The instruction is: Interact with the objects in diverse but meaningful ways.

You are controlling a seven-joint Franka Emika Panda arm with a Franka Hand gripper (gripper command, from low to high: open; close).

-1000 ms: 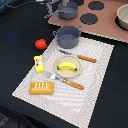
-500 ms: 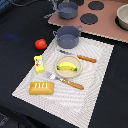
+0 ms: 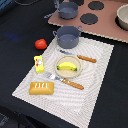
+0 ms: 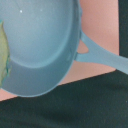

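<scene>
A yellow banana (image 3: 68, 65) lies on a small plate (image 3: 68, 73) in the middle of the striped mat. A golden-brown bread loaf (image 3: 41, 88) and a yellow packet with red print (image 3: 39, 63) sit on the mat at the exterior view's left. A red tomato (image 3: 40, 44) rests on the dark table beside the mat. One grey-blue pot (image 3: 67, 36) stands at the mat's far edge. A second one (image 3: 67, 9) stands on the pink board. The wrist view is filled by a grey-blue pan (image 4: 40, 45) with a long handle (image 4: 102, 54). One gripper finger shows.
A wooden-handled fork (image 3: 67, 81) and knife (image 3: 80, 56) lie beside the plate. The pink stove board (image 3: 107, 27) has dark burner discs (image 3: 89, 19), and a grey bowl (image 3: 123, 16) stands at the exterior view's far right. A greenish-yellow gripper finger shows at the wrist view's edge.
</scene>
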